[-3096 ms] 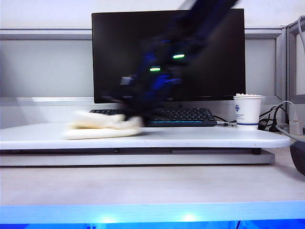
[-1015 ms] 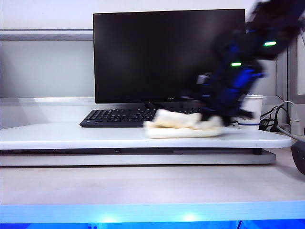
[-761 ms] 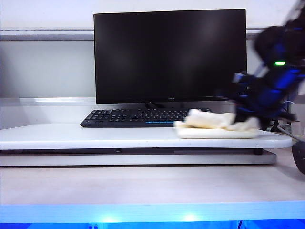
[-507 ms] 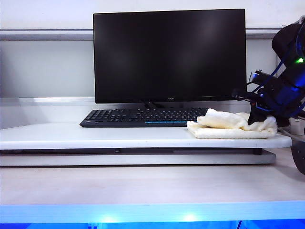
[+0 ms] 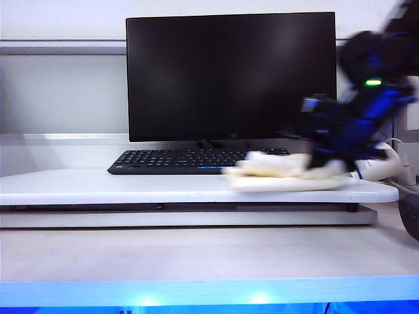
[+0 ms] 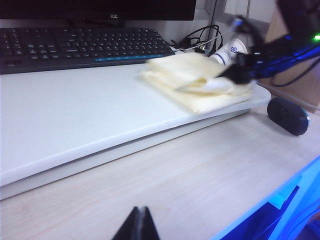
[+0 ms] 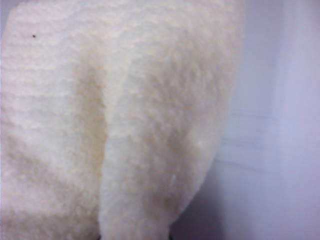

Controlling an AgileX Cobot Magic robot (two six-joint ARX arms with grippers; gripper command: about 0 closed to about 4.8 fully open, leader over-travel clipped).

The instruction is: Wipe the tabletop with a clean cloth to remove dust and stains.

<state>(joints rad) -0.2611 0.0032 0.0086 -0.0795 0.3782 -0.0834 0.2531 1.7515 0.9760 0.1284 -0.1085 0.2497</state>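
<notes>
The cream-yellow cloth (image 5: 281, 174) lies bunched on the right part of the white tabletop (image 5: 131, 186), blurred with motion. My right gripper (image 5: 325, 165) is shut on the cloth's right end and presses it onto the board. The right wrist view is filled by the cloth (image 7: 115, 125), with a strip of tabletop (image 7: 280, 150) beside it; the fingers are hidden by the fabric. The left wrist view shows the cloth (image 6: 195, 80), the right gripper (image 6: 235, 75) and the tabletop (image 6: 75, 110) from afar. My left gripper (image 6: 140, 225) is shut and empty, over the lower wood desk.
A black keyboard (image 5: 190, 160) lies on the back of the board, in front of a black monitor. A paper cup (image 6: 229, 50) sits by the board's right end, close behind the right gripper, near cables (image 6: 200, 37). A dark mouse (image 6: 287, 116) lies on the wood desk to the right.
The right gripper dragged the cloth rightward to the board's right end, then back leftward a little. The left arm has not moved.
</notes>
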